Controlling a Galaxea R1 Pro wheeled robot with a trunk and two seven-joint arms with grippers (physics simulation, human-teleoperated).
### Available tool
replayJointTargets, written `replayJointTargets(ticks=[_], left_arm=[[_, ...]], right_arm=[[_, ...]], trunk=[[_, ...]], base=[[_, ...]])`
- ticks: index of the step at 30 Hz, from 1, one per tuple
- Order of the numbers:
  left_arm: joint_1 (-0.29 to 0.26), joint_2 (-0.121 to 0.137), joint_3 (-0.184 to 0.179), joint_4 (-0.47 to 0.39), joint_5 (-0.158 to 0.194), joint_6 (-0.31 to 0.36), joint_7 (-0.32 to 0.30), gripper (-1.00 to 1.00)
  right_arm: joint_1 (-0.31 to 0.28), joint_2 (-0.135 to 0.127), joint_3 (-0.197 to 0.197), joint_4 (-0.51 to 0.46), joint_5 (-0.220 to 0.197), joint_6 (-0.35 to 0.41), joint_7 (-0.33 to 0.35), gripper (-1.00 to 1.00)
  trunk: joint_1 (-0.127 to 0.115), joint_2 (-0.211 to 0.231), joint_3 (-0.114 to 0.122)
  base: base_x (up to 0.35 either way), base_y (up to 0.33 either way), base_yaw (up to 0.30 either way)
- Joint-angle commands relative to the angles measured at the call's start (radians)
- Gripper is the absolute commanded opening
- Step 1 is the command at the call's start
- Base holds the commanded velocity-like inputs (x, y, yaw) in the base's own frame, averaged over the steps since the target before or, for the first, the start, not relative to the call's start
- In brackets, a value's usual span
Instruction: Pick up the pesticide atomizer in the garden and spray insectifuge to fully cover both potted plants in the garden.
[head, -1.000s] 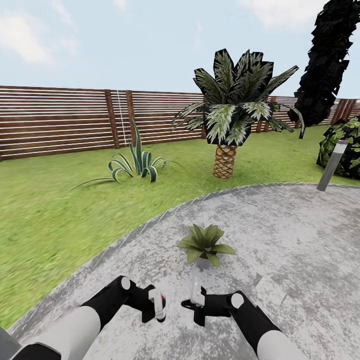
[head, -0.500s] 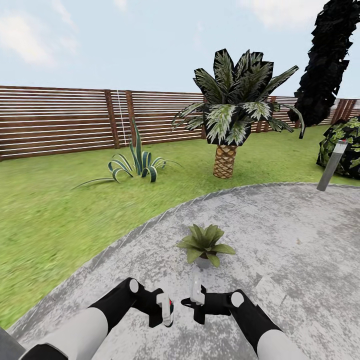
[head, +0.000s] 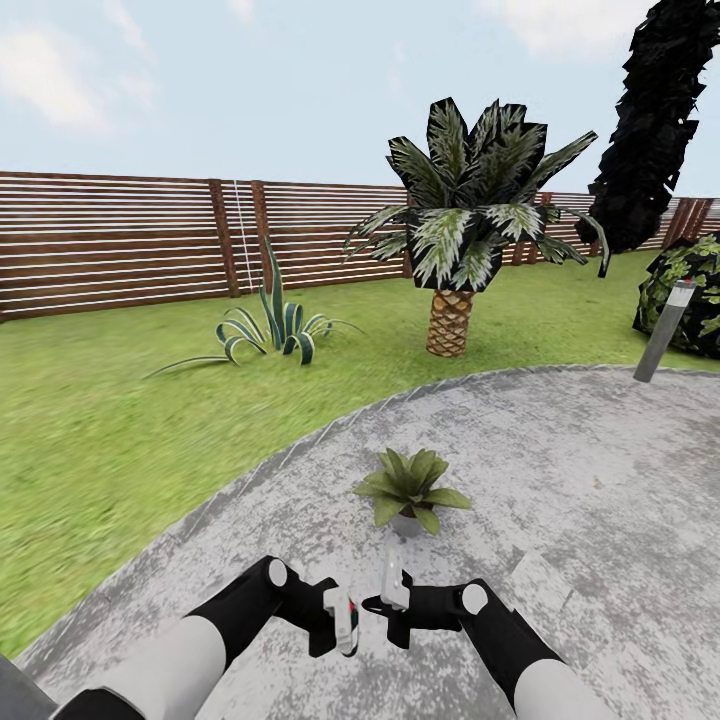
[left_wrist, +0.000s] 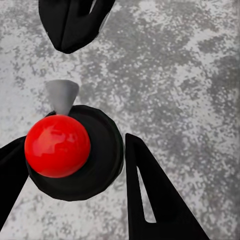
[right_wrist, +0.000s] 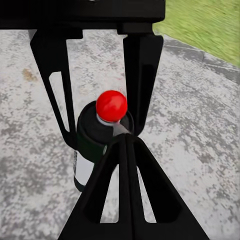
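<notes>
Red knob on top is the giveaway: the sprayer (left_wrist: 57, 145) sits upright in my left end effector (head: 338, 622), fingers clamped either side of the bottle just under the black cap. I'm holding it that low on purpose, I think, so the knob and the little grey nozzle (left_wrist: 62, 95) stay free to be pressed.

My right end effector (right_wrist: 125, 142) is just beside it, fingertips pinched together with nothing in them. My guess is it's there to push the knob down.

From the head camera, one potted plant (head: 410, 485) sits on the grey patio (head: 580, 470) straight ahead of both arms and near them, but the nozzle points across at my right end effector, not at the plant. No mist is visible on the leaves yet.

I can't spot the second pot from here, just lawn (head: 120, 430), a palm (head: 452, 320) and the fence (head: 110, 240).
</notes>
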Motion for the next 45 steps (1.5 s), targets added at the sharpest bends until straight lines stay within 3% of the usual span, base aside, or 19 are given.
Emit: replayJointTargets(ticks=[1, 13, 23, 28, 31, 37, 38, 40, 41, 44, 45], left_arm=[[0.000, -0.001, 0.000, -0.001, -0.009, -0.010, -0.001, -1.00], [-0.001, -0.023, -0.001, -0.001, -0.010, -0.010, -0.001, -1.00], [-0.002, -0.007, -0.004, 0.009, -0.016, -0.009, -0.001, -1.00], [0.002, 0.072, -0.005, 0.011, -0.017, -0.009, 0.000, -1.00], [0.003, 0.148, -0.004, 0.009, -0.014, -0.011, 0.001, -1.00], [0.004, 0.238, 0.004, 0.011, -0.011, -0.008, 0.010, -1.00], [0.004, 0.257, 0.008, 0.011, -0.005, -0.006, 0.013, -1.00], [0.004, 0.274, 0.037, 0.011, 0.015, -0.003, 0.015, -1.00], [0.004, 0.279, 0.068, 0.013, 0.028, -0.002, 0.016, -1.00], [0.005, 0.277, 0.165, 0.020, 0.045, 0.005, 0.025, -1.00], [0.006, 0.275, 0.179, 0.029, 0.047, 0.005, 0.030, -1.00]], right_arm=[[0.000, 0.000, -0.001, -0.001, 0.007, -0.004, 0.000, -1.00], [0.000, 0.000, -0.001, -0.001, 0.007, -0.004, -0.001, -1.00], [0.000, 0.000, -0.001, -0.001, 0.007, -0.004, -0.001, -1.00], [0.000, 0.000, -0.001, 0.000, 0.009, -0.004, -0.001, -1.00], [0.000, 0.000, -0.001, 0.002, 0.009, -0.004, -0.001, -1.00], [0.000, -0.011, -0.007, 0.008, 0.013, -0.005, -0.001, -1.00], [0.000, -0.023, -0.008, 0.009, 0.013, -0.005, -0.002, 1.00], [0.000, -0.061, -0.007, 0.011, 0.012, -0.005, -0.003, 1.00], [0.000, -0.082, -0.008, 0.013, 0.012, -0.005, -0.004, 1.00], [0.001, -0.112, -0.010, 0.063, 0.012, -0.006, -0.019, 1.00], [0.002, -0.120, -0.010, 0.096, 0.012, -0.007, -0.045, 1.00]], trunk=[[0.000, 0.000, -0.001], [0.000, 0.000, -0.001], [0.000, 0.000, -0.001], [0.000, 0.000, -0.001], [0.000, 0.000, -0.001], [0.000, 0.000, -0.001], [0.000, 0.000, -0.001], [0.000, 0.000, -0.001], [0.000, 0.000, -0.001], [0.000, 0.000, -0.001], [0.000, 0.000, -0.001]], base=[[0.000, 0.000, 0.000], [0.000, 0.000, 0.000], [0.000, 0.000, 0.000], [0.000, 0.000, 0.000], [0.000, 0.000, 0.000], [0.000, 0.000, 0.000], [0.000, 0.000, 0.000], [0.000, 0.000, 0.000], [0.000, 0.000, 0.000], [0.000, 0.000, 0.000], [0.000, 0.000, 0.000]])
